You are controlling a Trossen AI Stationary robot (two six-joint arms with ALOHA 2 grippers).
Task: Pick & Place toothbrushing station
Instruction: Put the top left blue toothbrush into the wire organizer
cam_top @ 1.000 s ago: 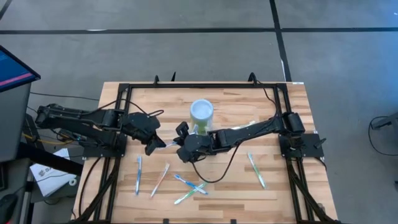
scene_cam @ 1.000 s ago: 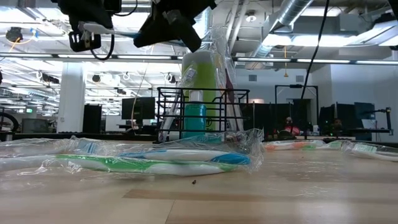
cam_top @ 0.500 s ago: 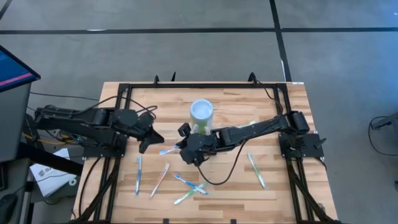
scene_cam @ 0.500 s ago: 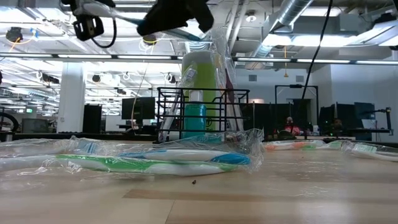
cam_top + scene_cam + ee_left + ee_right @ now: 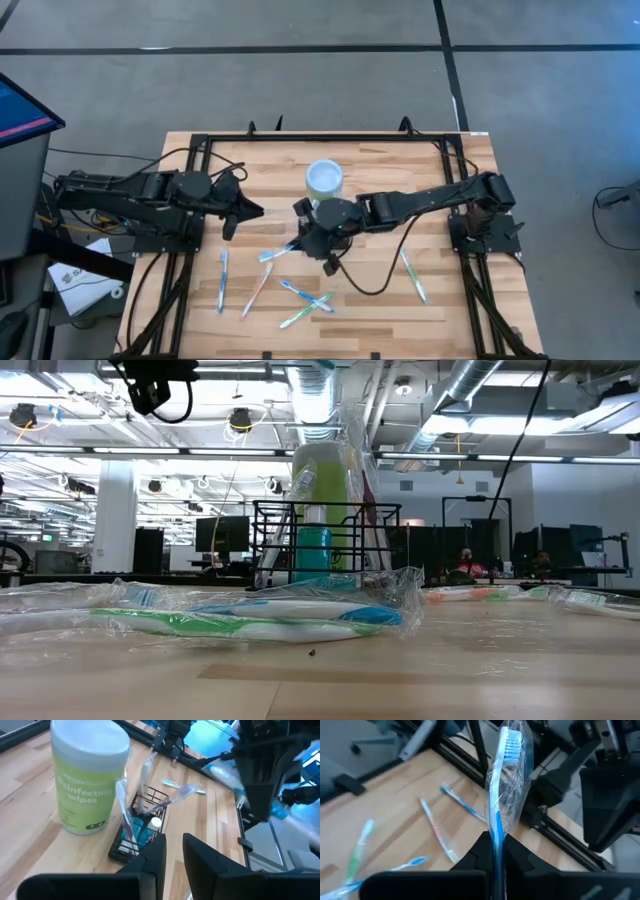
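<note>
Left gripper has withdrawn, slightly parted; right gripper pinches toothbrush beside caddy.

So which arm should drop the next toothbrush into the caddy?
Right, probably. The right gripper is already shut on a wrapped blue toothbrush and sits over mid-table near the caddy. The left gripper holds nothing and sits back toward the table's left side.
</note>
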